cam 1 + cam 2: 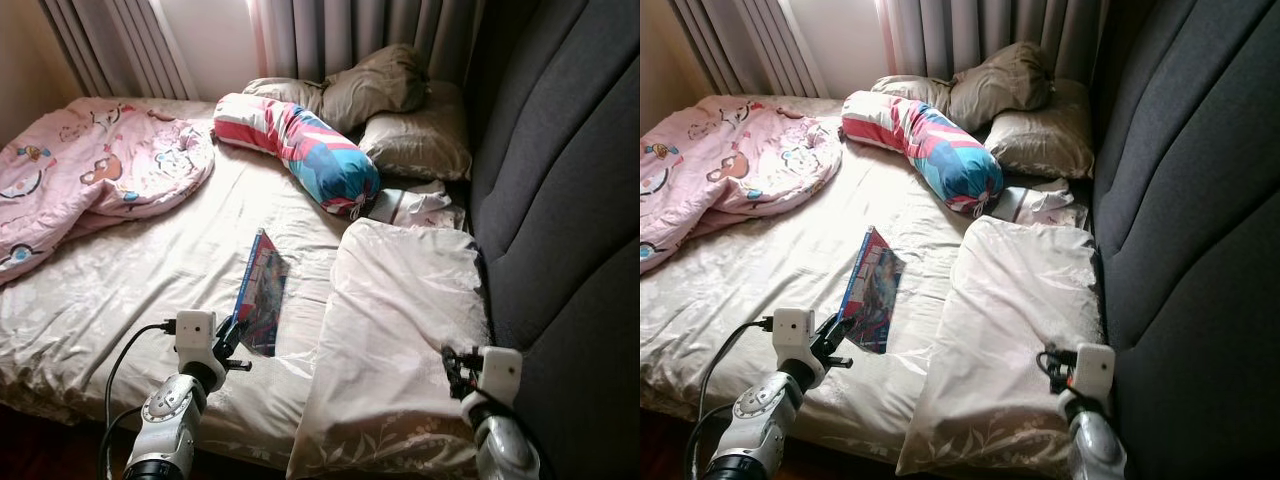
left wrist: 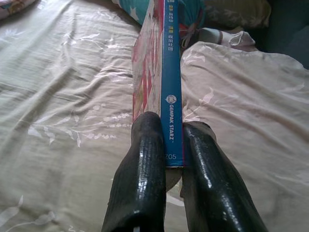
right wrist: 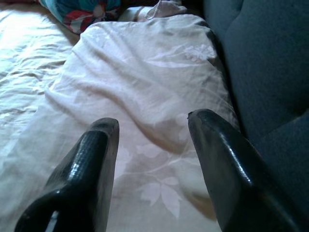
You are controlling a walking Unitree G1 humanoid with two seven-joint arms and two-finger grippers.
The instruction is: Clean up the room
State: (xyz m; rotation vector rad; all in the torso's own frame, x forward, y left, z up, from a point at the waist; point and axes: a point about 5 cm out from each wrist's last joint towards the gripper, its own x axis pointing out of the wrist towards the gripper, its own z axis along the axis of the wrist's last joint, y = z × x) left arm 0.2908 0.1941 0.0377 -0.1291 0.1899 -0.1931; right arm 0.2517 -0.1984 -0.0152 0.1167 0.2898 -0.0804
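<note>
Left gripper [image 2: 166, 159] pinches the near end of a thin blue-spined, glossy-covered book [image 1: 262, 290], fingers clamped either side of the spine. Book is held edge-up, tilted, mid-bed above the cream floral bedsheet [image 1: 130, 270], just left of the large cream floral pillow [image 1: 400, 330]. Spine grip probably chosen because a flat book offers no purchase from above; standing it on edge gives two faces to clamp.

Right gripper [image 3: 154, 159] hovers over the near end of that pillow, fingers spread, empty, beside the dark grey padded headboard [image 1: 560, 200]. Far off: striped bolster [image 1: 300, 150], pink cartoon blanket [image 1: 90, 170].
</note>
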